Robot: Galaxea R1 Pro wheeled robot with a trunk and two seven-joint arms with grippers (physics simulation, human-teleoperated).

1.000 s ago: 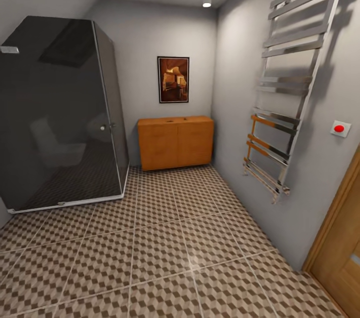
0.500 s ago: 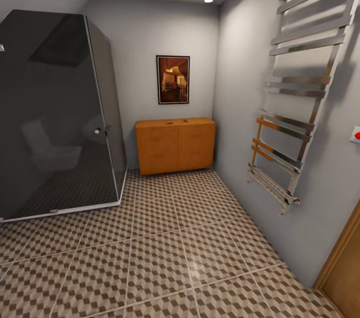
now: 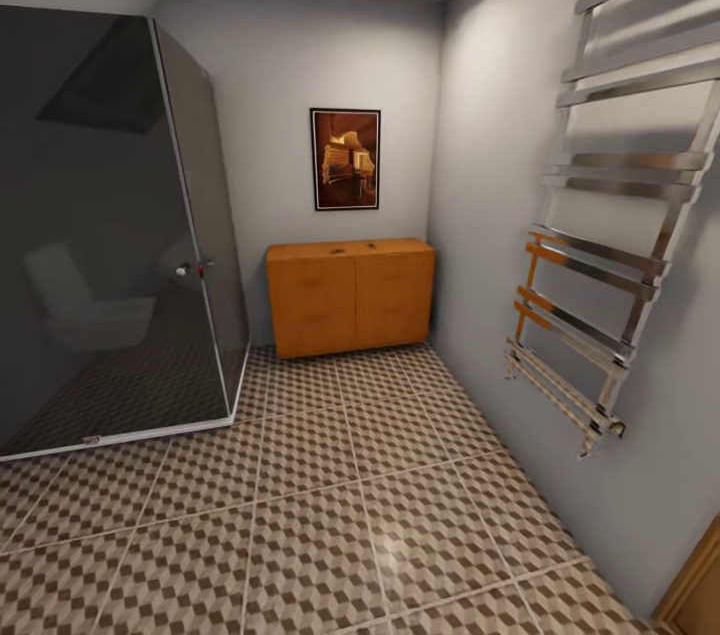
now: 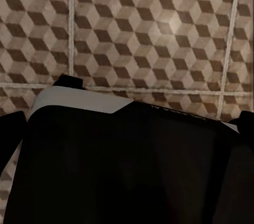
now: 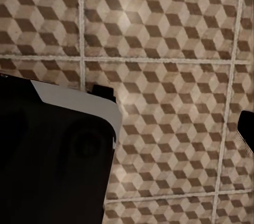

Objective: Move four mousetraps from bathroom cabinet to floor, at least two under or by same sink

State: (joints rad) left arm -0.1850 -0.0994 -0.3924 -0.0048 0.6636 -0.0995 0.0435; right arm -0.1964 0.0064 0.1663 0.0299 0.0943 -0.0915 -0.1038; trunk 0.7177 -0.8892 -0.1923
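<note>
Head view: we see the cabinet [image 3: 350, 296] mid-frame against the far wall, bathroom floor [image 3: 330, 505] below; tool states we cannot tell.

The head view looks forward and slightly down from standing height along the room toward its far wall, where the cabinet [image 3: 350, 295] sits mid-frame, well off. The dark glass shower enclosure [image 3: 100, 225] takes the left of the frame, the chrome towel rail [image 3: 610, 235] the right, and the bathroom floor [image 3: 330, 515] the lower half. Both wrist views face steeply down at the same tiling from close by [image 4: 153, 28] [image 5: 169, 102], with dark robot body parts [image 4: 121, 166] in their lower portions. The tiled floor is the ground shared by all three views.
</note>
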